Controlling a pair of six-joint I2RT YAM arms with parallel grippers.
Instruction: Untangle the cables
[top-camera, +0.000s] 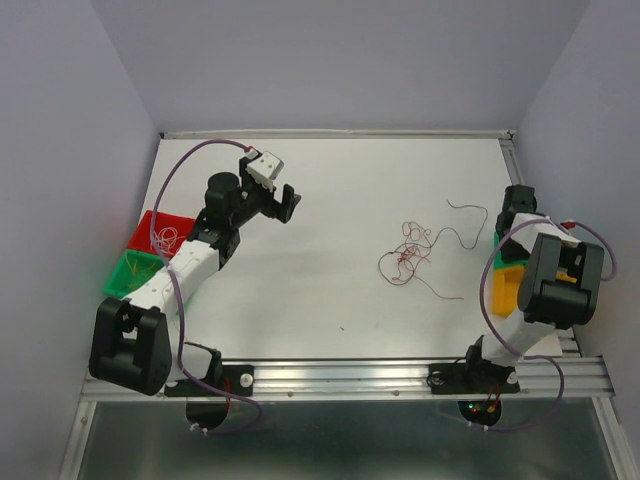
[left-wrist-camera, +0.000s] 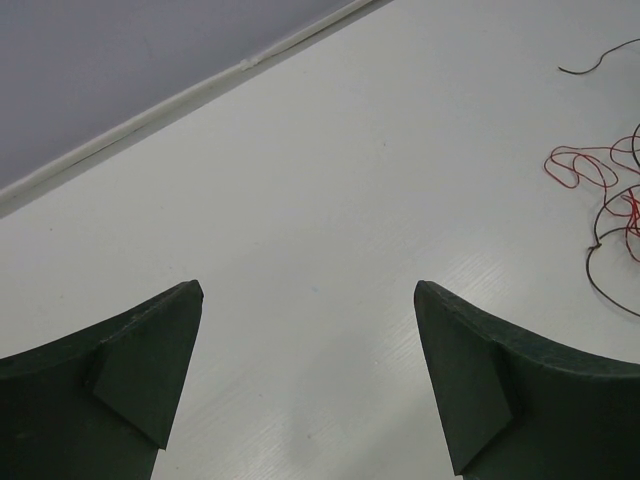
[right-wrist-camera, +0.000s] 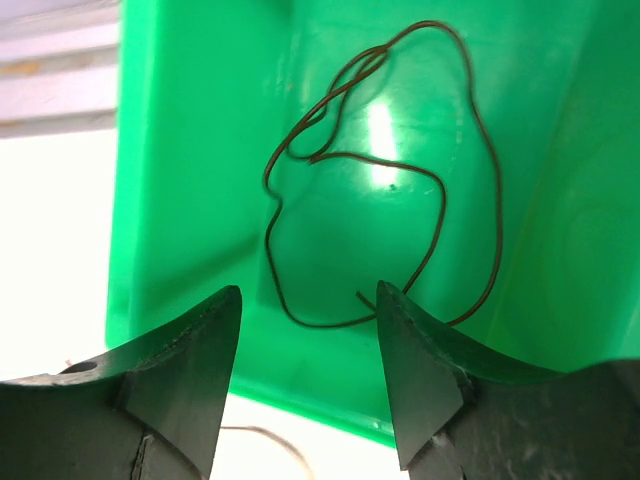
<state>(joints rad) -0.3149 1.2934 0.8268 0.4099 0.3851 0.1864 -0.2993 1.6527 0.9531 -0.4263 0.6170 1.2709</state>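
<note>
Right wrist – brown cable (right-wrist-camera: 443, 205) in green bin (right-wrist-camera: 200, 150), R gripper (right-wrist-camera: 308, 300) spread (just above)

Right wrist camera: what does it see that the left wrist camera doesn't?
Only the right wrist: a green bin with one dark brown cable looped inside. Only the left wrist: tangled red and dark cables lying on the white table, at the picture's right edge. Both: the right end effector and the left end effector each stand open and empty.
</note>
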